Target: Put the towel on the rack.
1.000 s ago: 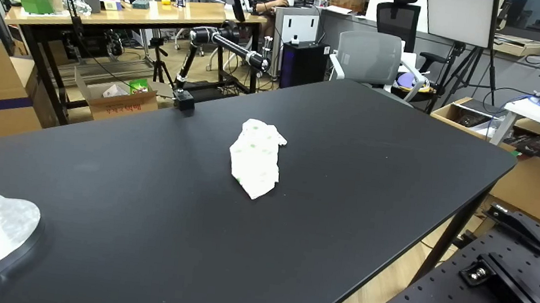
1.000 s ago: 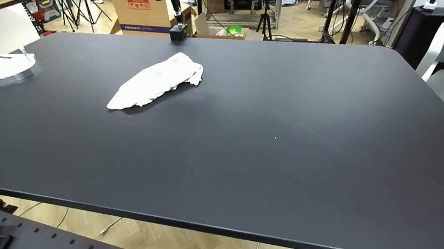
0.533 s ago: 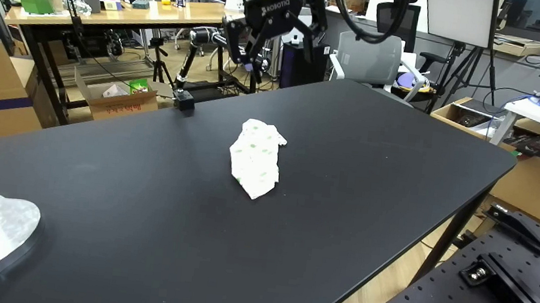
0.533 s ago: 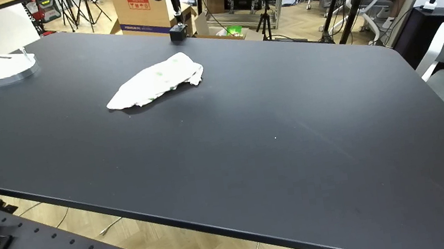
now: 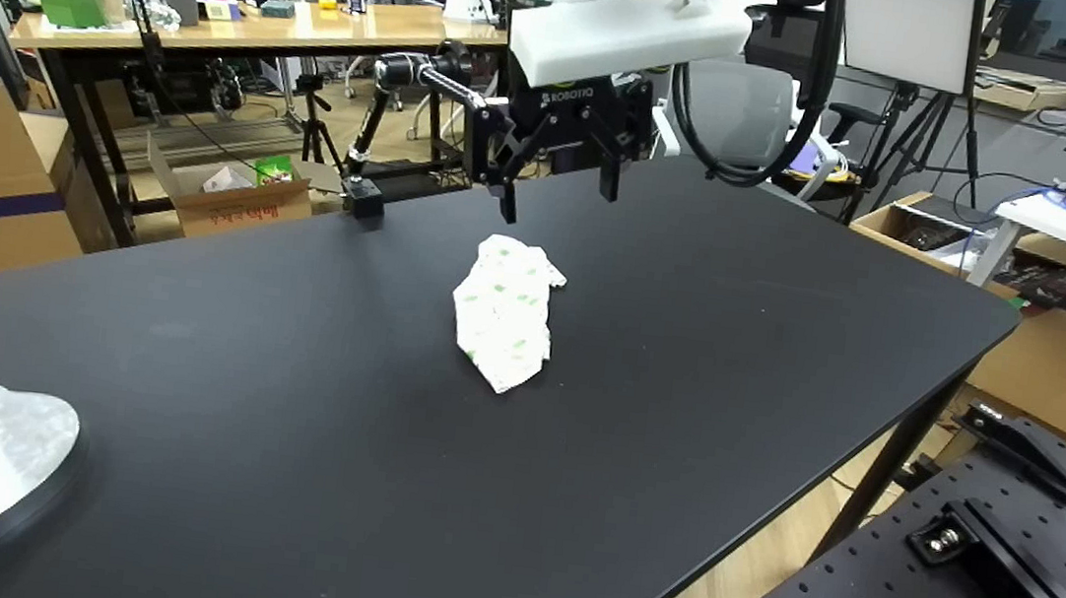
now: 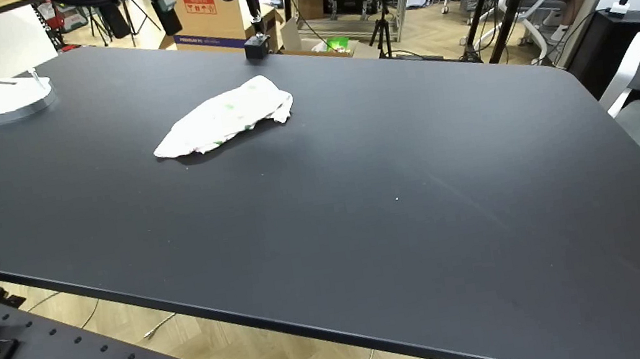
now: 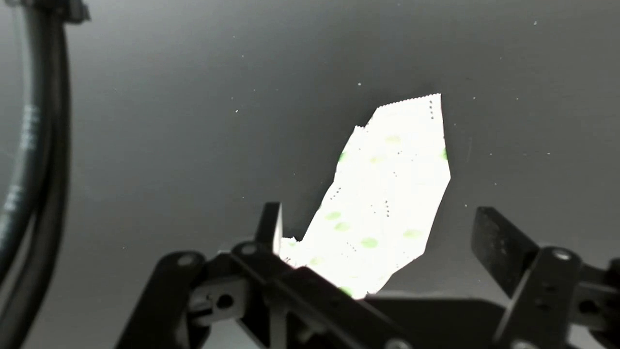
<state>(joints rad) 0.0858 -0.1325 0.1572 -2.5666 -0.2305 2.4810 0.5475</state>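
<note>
Towel (image 7: pixel 378 194) white, green-spotted, bunched, elongated; edge finely scalloped.

A smooth white casing (image 5: pixel 630 37) with rounded edges meets a black claw (image 5: pixel 559 195) — ROBOTIQ in pale letters (image 5: pixel 566 96) across its front — whose jointed links (image 7: pixel 541 288) carry round silvery screws (image 7: pixel 561 254) and flat dark fingertips (image 7: pixel 500 245), while thick black cables (image 7: pixel 57 121) bear faint white print (image 7: pixel 29 128).

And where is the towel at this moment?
The towel lies on the black table: in an exterior view, near the picture's centre and below the open end effector; in the wrist view, right of centre, partly between the fingers.
</note>
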